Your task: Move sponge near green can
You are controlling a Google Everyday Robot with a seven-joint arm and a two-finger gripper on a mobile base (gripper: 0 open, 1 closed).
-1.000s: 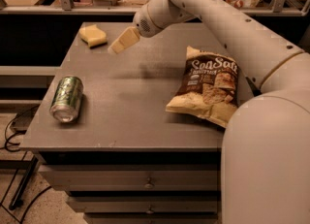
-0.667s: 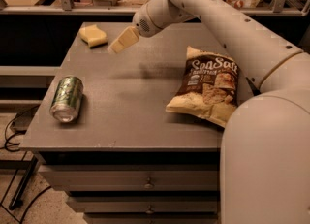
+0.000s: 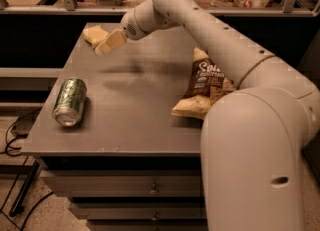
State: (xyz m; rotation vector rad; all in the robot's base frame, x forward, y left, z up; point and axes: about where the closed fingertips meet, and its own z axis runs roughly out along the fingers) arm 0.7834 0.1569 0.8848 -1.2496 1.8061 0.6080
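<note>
1. The green can [image 3: 70,101] is seen lying on its side on the grey table [image 3: 145,125], with its silver top turned toward the table's near edge.
2. The sponge [image 3: 93,34] is found well apart from the green can, straight beyond it at the far end of the tabletop, close to the far corner on the can's side.
3. The gripper [image 3: 110,42] is also held beyond the green can, just beside the sponge and overlapping the sponge's edge in the view; whether the two are touching cannot be told.
4. Whether the gripper is open or closed cannot be told, since only one pale yellow shape is presented, tilted downward toward the can's side of the table.
5. A dark shadow [image 3: 125,68] is cast on the tabletop between the gripper and the green can, so the gripper is shown raised off the surface.
6. The pale arm [image 3: 215,30] is extended from the bulky body well to the right of the green can, upward and across the far half of the table to the gripper.
7. A brown-and-yellow chip bag [image 3: 202,87] is laid flat well to the right of the green can, at about the same depth, and is partly covered by the arm.
8. Drawers [image 3: 150,189] are fitted below the green can, under the tabletop, and dark cables [image 3: 14,137] are seen on the floor lower and to the left of the can.
</note>
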